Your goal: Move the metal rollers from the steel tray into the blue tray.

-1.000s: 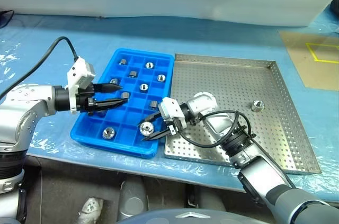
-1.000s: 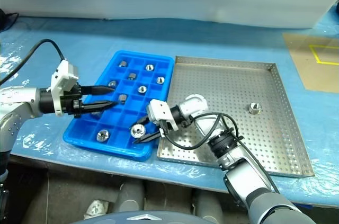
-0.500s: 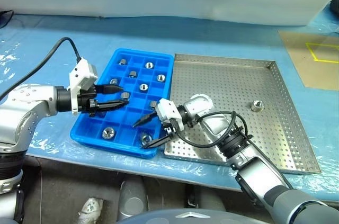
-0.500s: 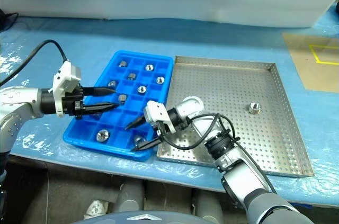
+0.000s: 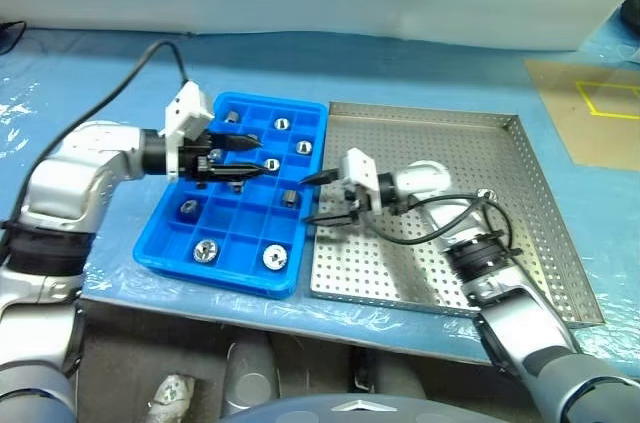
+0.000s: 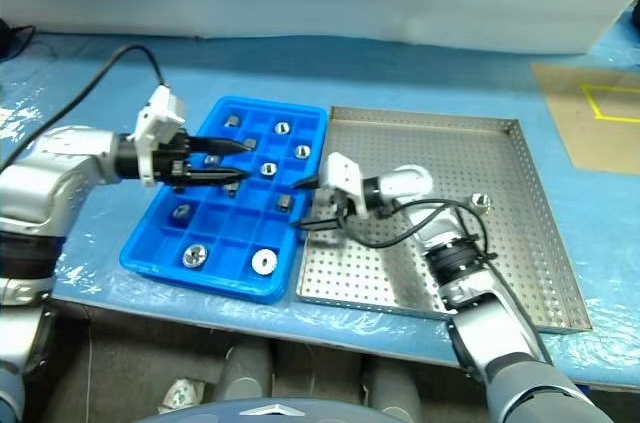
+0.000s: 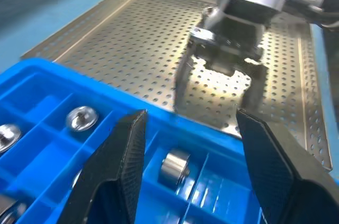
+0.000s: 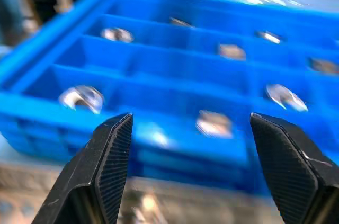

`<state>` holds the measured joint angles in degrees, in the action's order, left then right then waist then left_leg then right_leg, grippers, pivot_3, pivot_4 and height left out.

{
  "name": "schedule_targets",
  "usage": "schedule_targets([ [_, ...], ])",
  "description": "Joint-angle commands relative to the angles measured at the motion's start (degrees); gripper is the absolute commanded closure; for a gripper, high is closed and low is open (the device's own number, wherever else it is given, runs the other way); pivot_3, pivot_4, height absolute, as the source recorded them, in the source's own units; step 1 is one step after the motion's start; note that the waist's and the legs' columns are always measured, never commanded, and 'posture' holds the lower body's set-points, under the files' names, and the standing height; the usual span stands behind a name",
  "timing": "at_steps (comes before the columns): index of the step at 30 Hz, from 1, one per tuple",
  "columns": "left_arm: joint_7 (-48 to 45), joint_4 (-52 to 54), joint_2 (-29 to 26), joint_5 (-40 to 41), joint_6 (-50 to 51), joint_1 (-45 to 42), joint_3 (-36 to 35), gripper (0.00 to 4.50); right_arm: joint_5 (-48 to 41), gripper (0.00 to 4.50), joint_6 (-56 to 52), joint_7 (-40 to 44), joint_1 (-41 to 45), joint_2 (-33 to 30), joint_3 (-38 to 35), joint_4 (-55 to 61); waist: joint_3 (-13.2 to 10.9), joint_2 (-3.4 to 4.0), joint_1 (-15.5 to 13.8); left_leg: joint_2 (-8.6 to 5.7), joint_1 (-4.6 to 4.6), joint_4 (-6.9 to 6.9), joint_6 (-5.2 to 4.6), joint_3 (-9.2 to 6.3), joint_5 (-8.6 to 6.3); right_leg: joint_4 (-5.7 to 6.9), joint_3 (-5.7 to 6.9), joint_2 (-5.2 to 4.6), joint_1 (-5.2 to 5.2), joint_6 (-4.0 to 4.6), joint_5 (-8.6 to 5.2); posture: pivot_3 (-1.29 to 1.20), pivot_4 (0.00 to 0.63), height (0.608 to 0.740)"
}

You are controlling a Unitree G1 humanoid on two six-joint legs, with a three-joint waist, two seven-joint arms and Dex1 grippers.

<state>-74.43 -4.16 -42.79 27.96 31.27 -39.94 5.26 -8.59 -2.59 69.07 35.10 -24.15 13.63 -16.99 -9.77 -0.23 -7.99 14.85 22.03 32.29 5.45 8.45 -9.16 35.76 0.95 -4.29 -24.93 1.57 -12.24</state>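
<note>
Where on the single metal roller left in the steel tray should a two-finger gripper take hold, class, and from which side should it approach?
Probably across its curved outer wall, coming straight down from above. The metal roller seems to stand on its flat end on the steel tray, hole upward, with bare floor around it for the fingers. The open right gripper is the nearer one.

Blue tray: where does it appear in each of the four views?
Left eye view: blue tray left of centre.
Right eye view: tray left of centre.
Left wrist view: tray beneath the left gripper.
Right wrist view: tray ahead of the right gripper.
Shared landmark: the open right gripper.
</note>
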Motion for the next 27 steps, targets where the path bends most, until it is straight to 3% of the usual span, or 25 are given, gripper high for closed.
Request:
schedule_targets([
  [1, -4.7, -4.8, 2.4, -2.2, -4.1, -5.0, 2.9, 1.68, -1.3, 0.89, -2.1, -3.6, -3.5, -3.8, -5.1, 5.2, 0.0, 0.0, 0.6, -0.01, 0.0, -0.01, -0.01, 0.0, 0.0, 0.0, 0.01, 0.01, 0.0, -0.01, 0.01, -0.07, 0.15, 0.74],
  [10, -15.0, -19.8, 13.9, -7.6, -13.4, -15.2, 9.6, 1.68, -3.1, 0.89, -7.1, -13.3, -17.7, -12.4, -17.3, 15.2, 0.0, 0.0, 4.0, -0.09, -0.09, 0.03, -0.13, 0.12, -0.06, -0.06, -0.34, 0.08, 0.04, -0.12, 0.07, -0.3, 0.15, 0.74],
  [17, -17.6, -33.4, 23.3, -10.4, -19.4, -23.8, 9.2, 1.68, -3.0, 0.89, -7.8, -22.1, -23.3, -10.8, -21.2, 20.4, 0.0, 0.0, 7.1, -0.21, -0.23, 0.42, -0.43, 0.33, -0.23, -0.1, -0.74, 0.07, 0.2, -0.35, 0.22, -0.37, 0.15, 0.74],
  [23, -17.8, -44.9, 27.1, -10.2, -20.0, -31.4, 5.6, 1.68, -2.3, 0.89, -6.5, -24.5, -24.3, -10.4, -20.9, 19.0, 0.0, -0.01, 8.2, -0.38, -0.34, 0.59, -0.79, 0.49, -0.45, -0.2, -1.06, 0.03, 0.33, -0.53, 0.35, -0.37, 0.15, 0.74],
  [26, -18.1, -48.1, 27.5, -9.6, -18.9, -33.2, 5.7, 2.27, -2.0, 0.87, -5.6, -24.9, -23.2, -10.2, -20.2, 16.8, 0.0, -0.01, 8.3, -0.44, -0.3, 0.68, -0.86, 0.49, -0.49, -0.32, -1.08, -0.01, 0.33, -0.53, 0.37, -0.36, 0.15, 0.74],
  [27, -18.1, -48.6, 27.3, -9.8, -19.2, -33.3, 6.3, 2.27, -1.9, 0.87, -5.4, -25.0, -23.0, -10.1, -20.0, 16.3, 0.0, -0.01, 8.4, -0.45, -0.29, 0.68, -0.86, 0.49, -0.49, -0.34, -1.08, -0.02, 0.33, -0.53, 0.37, -0.36, 0.15, 0.74],
])
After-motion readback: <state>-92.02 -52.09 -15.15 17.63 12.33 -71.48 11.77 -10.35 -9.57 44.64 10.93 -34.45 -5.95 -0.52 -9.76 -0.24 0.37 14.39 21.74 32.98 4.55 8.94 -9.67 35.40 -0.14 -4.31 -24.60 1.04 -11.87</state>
